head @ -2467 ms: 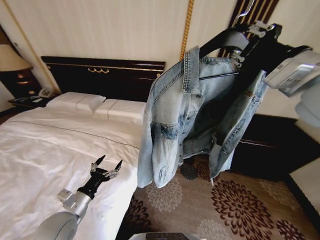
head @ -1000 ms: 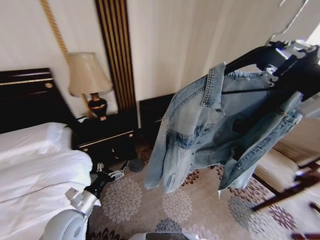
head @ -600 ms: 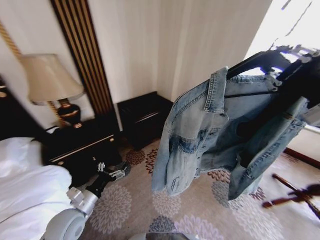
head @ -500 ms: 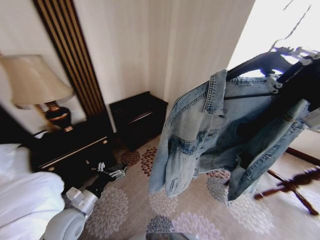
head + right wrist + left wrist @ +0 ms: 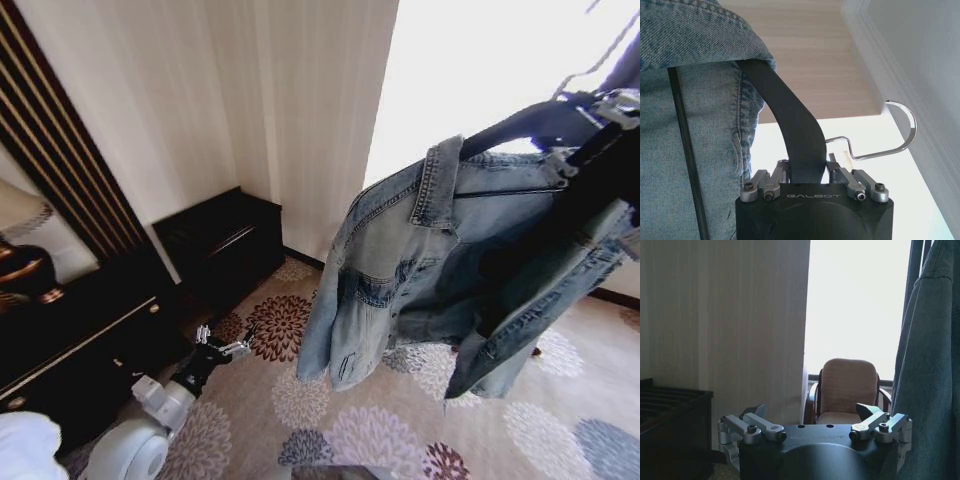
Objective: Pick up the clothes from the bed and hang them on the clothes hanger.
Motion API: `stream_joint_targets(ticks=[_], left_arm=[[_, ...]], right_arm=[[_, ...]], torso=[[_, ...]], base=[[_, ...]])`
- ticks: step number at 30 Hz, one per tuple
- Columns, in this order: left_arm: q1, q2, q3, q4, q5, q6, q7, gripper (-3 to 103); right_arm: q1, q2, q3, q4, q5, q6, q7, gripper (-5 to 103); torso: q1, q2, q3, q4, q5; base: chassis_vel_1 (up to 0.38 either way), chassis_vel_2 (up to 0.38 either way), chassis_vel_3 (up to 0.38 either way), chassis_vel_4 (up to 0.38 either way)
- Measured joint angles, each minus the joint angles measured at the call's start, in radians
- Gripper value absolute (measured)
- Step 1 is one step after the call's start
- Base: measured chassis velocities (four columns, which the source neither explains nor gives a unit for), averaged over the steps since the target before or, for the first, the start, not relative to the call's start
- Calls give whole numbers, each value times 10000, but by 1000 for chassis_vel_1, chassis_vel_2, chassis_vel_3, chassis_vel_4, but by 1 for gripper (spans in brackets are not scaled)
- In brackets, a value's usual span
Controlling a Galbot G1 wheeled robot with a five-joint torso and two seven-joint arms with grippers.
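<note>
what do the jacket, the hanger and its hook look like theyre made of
Jacket: faded light-blue denim, with visible twill weave and stitched seams. Hanger: smooth matte black, probably plastic or painted wood. Hook: thin bent wire with a silvery shine, apparently metal. The right gripper clamps the hanger.

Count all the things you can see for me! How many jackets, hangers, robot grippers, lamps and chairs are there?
Denim jacket: 1
Black coat hanger: 1
Grippers: 2, the left gripper low over the carpet and the right gripper holding the hanger
Table lamp: 1
Armchair: 1
Total: 6
</note>
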Motion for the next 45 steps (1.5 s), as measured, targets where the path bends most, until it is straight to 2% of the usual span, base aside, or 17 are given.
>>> stream_joint_targets(ticks=[14, 18, 24, 31, 37, 45], left_arm=[[-310, 23, 38, -35, -5, -4, -150, 100], [-873, 21, 311, 58, 131, 259, -703, 100], [-1663, 259, 725, 208, -115, 395, -1020, 100], [-2629, 565, 1415, 541, -241, 630, -1412, 100], [-2680, 645, 1577, 598, -475, 603, -1353, 100], [-2556, 640, 1594, 643, -360, 471, -1204, 100]], right_arm=[[-23, 52, -4, -11, -21, -90, -27, 35], [-16, 68, 20, -13, -11, -98, -45, 35], [-15, 54, 22, -17, -9, -110, -47, 35], [-18, 28, 30, -18, -7, -111, -51, 35], [-16, -3, 20, -18, -15, -111, -54, 35], [-15, -12, -53, -18, -57, -119, -58, 34]], torso=[[0, -1, 0, -1, 0], [0, -1, 0, 0, 0], [-1, -1, -1, -8, 1], [1, -2, 1, 5, 0], [-1, 0, -1, 0, 0], [0, -1, 0, 2, -1]], base=[[-131, -128, -121, -125], [-117, -122, -139, -126], [-92, -99, -112, -95], [-8, -6, -3, -9], [0, 0, 0, 0], [0, 0, 0, 0]])
